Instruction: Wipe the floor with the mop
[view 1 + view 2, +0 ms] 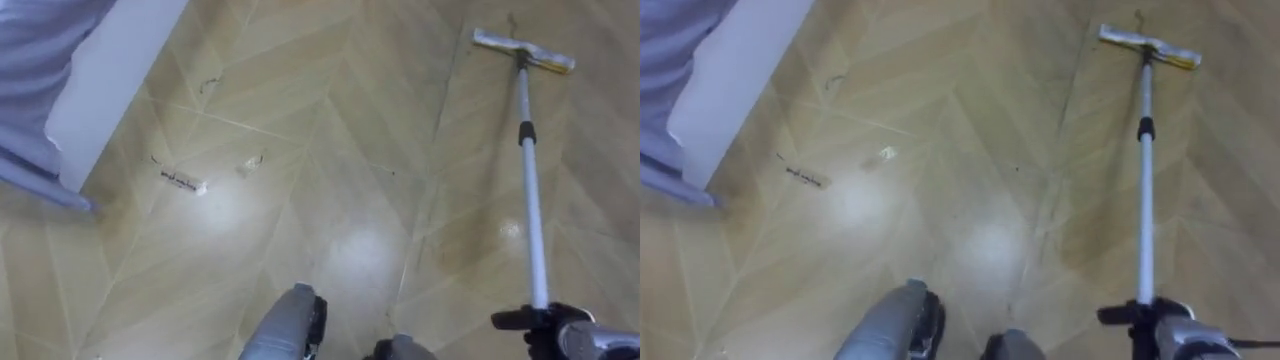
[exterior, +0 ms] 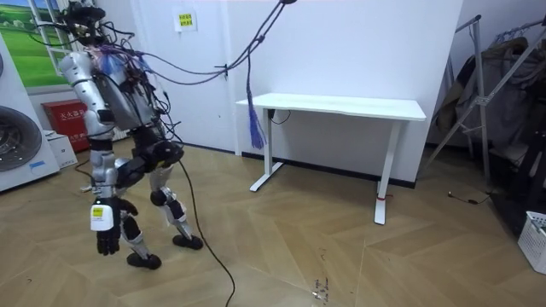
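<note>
A mop lies out ahead of me on the wooden floor. Its flat white head (image 1: 523,50) rests on the boards at the far right. The silver pole (image 1: 531,190) runs from the head back toward me. My right hand (image 1: 548,324) is at the lower right edge, dark fingers curled round the pole's near end. In the room view I stand bent forward by the white wall. My left hand (image 2: 107,230) hangs low beside my leg with relaxed fingers and holds nothing.
A white panel (image 1: 115,70) with bluish cloth (image 1: 35,60) over it stands at the upper left. Small scraps (image 1: 185,182) lie on the floor near it. In the room view are a white table (image 2: 341,107), a washing machine (image 2: 17,141) and a clothes rack (image 2: 499,77).
</note>
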### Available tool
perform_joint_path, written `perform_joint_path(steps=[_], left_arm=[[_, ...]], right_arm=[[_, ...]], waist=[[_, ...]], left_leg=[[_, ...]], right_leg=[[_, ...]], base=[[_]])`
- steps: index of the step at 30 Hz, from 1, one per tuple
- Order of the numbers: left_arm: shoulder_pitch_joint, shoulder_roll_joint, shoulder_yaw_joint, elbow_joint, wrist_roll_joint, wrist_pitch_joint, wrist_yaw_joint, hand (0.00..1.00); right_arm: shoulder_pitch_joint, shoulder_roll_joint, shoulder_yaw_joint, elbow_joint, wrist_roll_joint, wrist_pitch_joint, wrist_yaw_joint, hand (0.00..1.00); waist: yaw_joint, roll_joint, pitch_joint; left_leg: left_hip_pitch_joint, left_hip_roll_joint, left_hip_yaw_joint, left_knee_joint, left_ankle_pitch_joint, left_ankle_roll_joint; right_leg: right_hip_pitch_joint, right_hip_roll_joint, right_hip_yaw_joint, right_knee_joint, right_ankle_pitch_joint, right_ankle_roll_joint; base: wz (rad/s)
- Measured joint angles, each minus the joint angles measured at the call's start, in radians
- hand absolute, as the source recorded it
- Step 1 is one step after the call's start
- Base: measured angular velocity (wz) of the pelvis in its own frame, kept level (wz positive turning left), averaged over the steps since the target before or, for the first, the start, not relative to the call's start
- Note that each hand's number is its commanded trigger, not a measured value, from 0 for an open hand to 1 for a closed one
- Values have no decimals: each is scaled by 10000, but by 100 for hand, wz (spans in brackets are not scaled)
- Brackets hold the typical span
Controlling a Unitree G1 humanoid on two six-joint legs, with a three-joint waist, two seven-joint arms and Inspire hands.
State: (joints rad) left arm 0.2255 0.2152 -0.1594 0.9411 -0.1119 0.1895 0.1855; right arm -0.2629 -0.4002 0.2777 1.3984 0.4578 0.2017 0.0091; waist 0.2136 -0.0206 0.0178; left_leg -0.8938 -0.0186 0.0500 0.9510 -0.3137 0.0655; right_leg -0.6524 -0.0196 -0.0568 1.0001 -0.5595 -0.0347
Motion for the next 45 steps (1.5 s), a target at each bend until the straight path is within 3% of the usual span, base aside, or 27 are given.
perform_joint_path(steps=[1,2,3,4,7,11,14,15,17,19,20,21,22,23,24,26,28,30,31,32,34,36,37,39,41,43,45], left_arm=[[-186,-110,-2,32,133,21,-59,0],[-208,-161,0,26,239,24,-78,0],[-320,-216,1,16,541,-30,-116,0],[-394,-242,40,8,715,-159,-125,0],[-453,-296,185,-127,813,-396,-124,0],[-591,-353,170,-131,852,-473,-22,0],[-565,-453,169,14,839,-428,-5,0],[-501,-452,183,144,835,-347,16,0],[-364,-461,187,220,832,-100,27,0],[-298,-393,227,219,725,81,120,0],[-306,-357,198,187,697,84,163,0],[-345,-281,154,150,595,93,273,0],[-324,-236,59,142,555,105,326,0],[-305,-209,-32,121,515,112,341,0],[-280,-191,-59,-5,370,93,338,0],[-308,-189,-55,-43,387,59,244,0],[-145,-195,-64,-177,568,-7,134,0],[-76,-186,-63,-141,573,9,4,0],[-136,-185,-63,-143,639,4,-27,0],[-192,-185,-62,-140,659,-3,-32,0],[-664,-200,-51,-81,626,-59,-16,0],[-1062,-259,-13,-146,671,-259,9,0],[-1256,-259,-23,-175,667,-354,68,0],[-1436,-253,-19,-146,725,-457,284,0],[-1344,-269,-34,-142,852,-447,402,0],[-1200,-268,-27,-120,880,-206,455,0],[-1057,-326,-26,153,879,-108,454,0]], right_arm=[[594,-90,36,188,-3,-80,0,100],[842,-118,98,396,-4,-117,-2,100],[1479,-126,163,683,-120,-128,-64,100],[2210,-5,167,715,-203,-125,-173,100],[3334,384,141,713,-176,-128,-349,100],[3700,944,-60,346,-148,-154,-798,100],[3522,1321,-306,342,-227,27,-932,100],[3338,1351,-404,347,-278,230,-931,100],[2904,1260,-566,397,-392,496,-946,100],[1895,1053,-655,488,-601,684,-990,100],[1600,973,-651,482,-638,711,-990,100],[1009,816,-645,459,-636,727,-970,100],[444,672,-624,363,-630,722,-943,100],[202,594,-563,270,-578,709,-916,100],[-218,430,-322,19,-225,592,-833,100],[-601,361,-227,-144,226,349,-677,100],[-825,451,-272,-391,606,402,-494,100],[-453,493,-262,-387,898,359,-383,100],[-115,470,-253,-381,908,388,-312,100],[71,445,-246,-361,919,380,-298,100],[639,294,-71,-79,952,290,-294,100],[1073,124,22,114,816,282,-441,100],[1311,80,58,251,814,248,-662,100],[1606,200,78,387,770,109,-1071,100],[1939,442,81,397,563,58,-1392,100],[2374,770,65,395,419,38,-1615,100],[2715,953,33,378,311,38,-1605,100]], waist=[[-132,221,-1],[-219,295,6],[-395,377,-9],[-585,479,-59],[-998,873,-245],[-1508,1094,-154],[-1537,1025,-97],[-1513,911,-20],[-1392,891,-17],[-1114,753,27],[-1071,717,51],[-959,562,125],[-819,367,117],[-728,233,118],[-541,52,156],[-283,-211,261],[-118,-276,181],[-158,-172,126],[-169,-177,48],[-169,-148,46],[-200,153,45],[-367,531,13],[-501,774,-25],[-713,912,1],[-827,972,-18],[-1069,942,2],[-1233,846,-50]], left_leg=[[247,-211,51,-6,-221,378],[385,-392,51,-27,-289,513],[682,-708,197,-63,-434,826],[911,-927,291,-59,-677,998],[1232,-1042,252,-146,-1116,1144],[1627,-1075,129,-422,-1292,1164],[2253,-1074,150,-668,-1563,1080],[2522,-1077,163,-630,-1755,1021],[2871,-982,168,-457,-2108,888],[2832,-708,307,417,-2312,432],[2563,-585,350,1040,-2167,168],[1897,-325,423,2588,-1493,-507],[1236,-145,474,3947,-523,-654],[949,-81,487,4423,-166,-704],[386,122,472,4650,-131,-639],[-231,403,483,3543,-320,-538],[-353,441,187,443,-208,-649],[-57,401,192,22,311,-350],[212,370,420,-3,195,-77],[351,281,500,6,51,166],[656,-143,627,84,-413,645],[796,-383,576,46,-644,869],[868,-551,480,-14,-773,951],[1027,-821,406,-250,-838,997],[1266,-862,347,-475,-896,975],[1637,-948,73,-528,-1232,794],[1861,-954,-168,-296,-1583,564]], right_leg=[[332,-210,-12,-46,-116,164],[403,-351,3,164,-104,193],[301,-727,-1,944,141,572],[-48,-904,206,1848,753,778],[-1003,-742,649,3261,2296,854],[-2109,-459,818,2364,1895,868],[-2121,-331,587,-247,2032,623],[-1990,-325,362,-808,2139,413],[-1694,-284,206,-752,2172,131],[-1604,-272,67,-289,1680,-91],[-1625,-189,65,-104,1540,-152],[-1660,17,171,330,1240,-200],[-1636,120,237,737,941,-273],[-1628,145,270,905,795,-322],[-1546,254,290,1119,591,-438],[-1216,359,277,1167,374,-570],[-559,397,266,812,-10,-384],[103,304,218,416,-239,-219],[411,89,157,232,-298,-50],[535,-33,191,266,-330,12],[228,-279,440,1471,338,590],[-332,-280,744,2512,1339,716],[-681,-260,847,2846,1500,759],[-1386,-291,919,2613,1389,750],[-1995,-123,958,1310,1340,697],[-2339,-197,746,-776,1950,470],[-2045,-270,445,-791,2362,209]], base=[[60],[59],[50],[37],[-8],[-18],[-10],[-3],[-14],[-22],[-6],[-3],[-8],[-11],[-10],[-6],[-2],[17],[24],[17],[22],[31],[27],[20],[1],[13],[22]])
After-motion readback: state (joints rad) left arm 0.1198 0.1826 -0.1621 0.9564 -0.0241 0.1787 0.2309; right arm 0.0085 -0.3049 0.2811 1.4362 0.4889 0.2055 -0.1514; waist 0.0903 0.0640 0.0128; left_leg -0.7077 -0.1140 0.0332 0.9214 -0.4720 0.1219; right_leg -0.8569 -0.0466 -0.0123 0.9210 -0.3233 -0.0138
